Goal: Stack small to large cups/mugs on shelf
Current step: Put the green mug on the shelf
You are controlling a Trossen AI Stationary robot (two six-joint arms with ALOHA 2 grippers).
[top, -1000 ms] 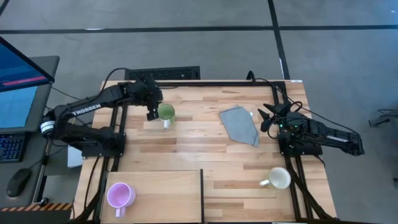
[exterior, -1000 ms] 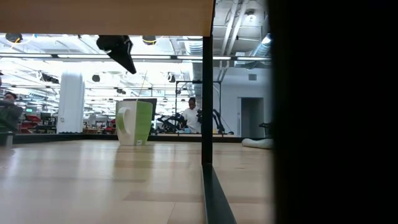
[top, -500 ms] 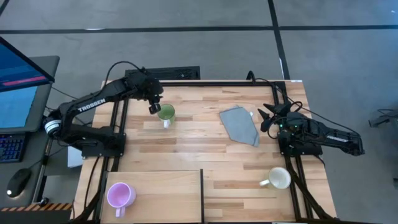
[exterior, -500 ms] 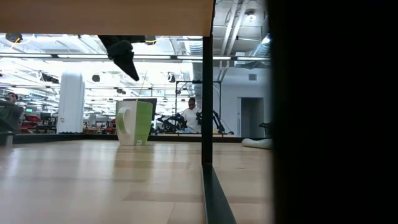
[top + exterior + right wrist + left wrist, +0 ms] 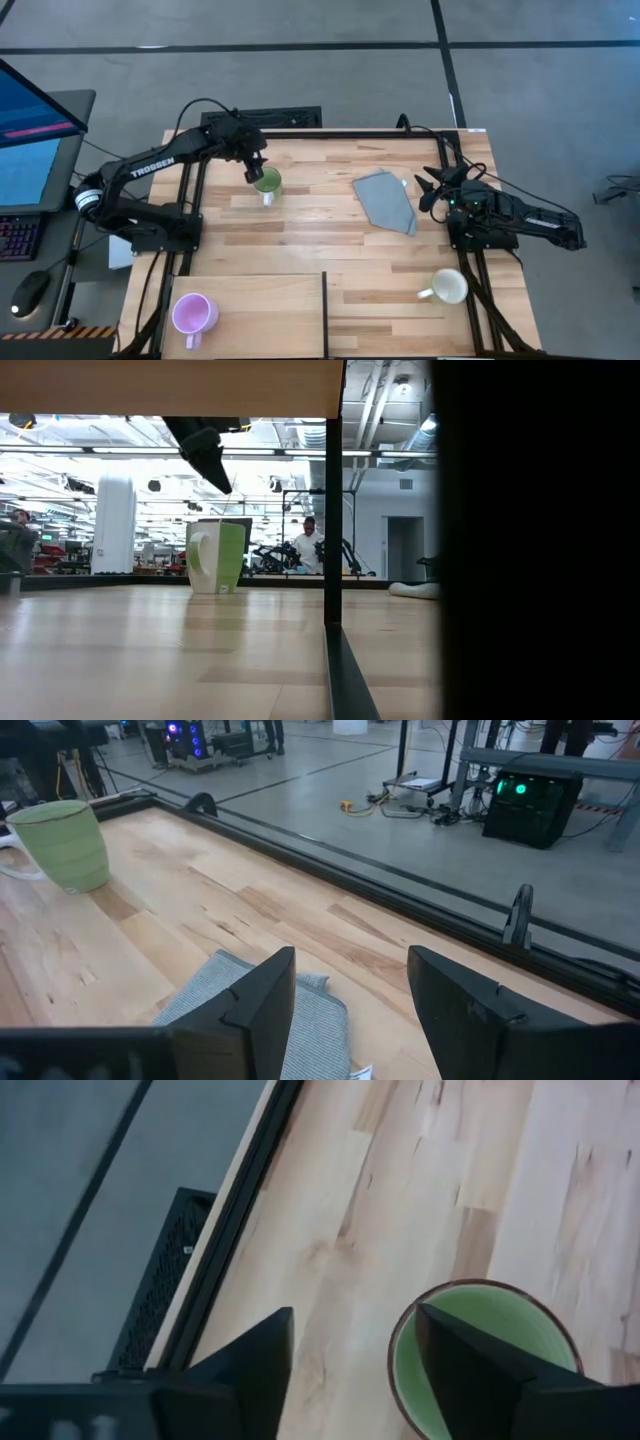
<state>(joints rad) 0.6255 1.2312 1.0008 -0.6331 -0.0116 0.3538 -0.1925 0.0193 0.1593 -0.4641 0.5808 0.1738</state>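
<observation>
Care with alignment is what this step calls for: the left pincer (image 5: pixel 257 170) hangs above the green glazed mug (image 5: pixel 267 181) at the far left of the striped plank desk (image 5: pixel 330 230), and its dark fingers (image 5: pixel 250 1365) stand apart. In the left wrist view one finger lies over the mug's green inside near the rim, while the other is outside the wall over bare desk, so the rim sits roughly between them. A good grasp, I judge, means coming straight down until the wall is well between the fingers, then closing firmly on the side away from the handle so the mug does not tip.

From the low view the pincer is just above the mug's rim and not touching it.

At the near left, the light purple handled mug (image 5: pixel 194 314) stands on the pale smooth wooden shelf board (image 5: pixel 270 310). At the near right of the desk sits the cream-white mug (image 5: pixel 448 287).

Over at the right edge, the right pincer (image 5: pixel 432 188) waits with fingers apart, beside the grey folded cloth (image 5: pixel 385 201).
</observation>
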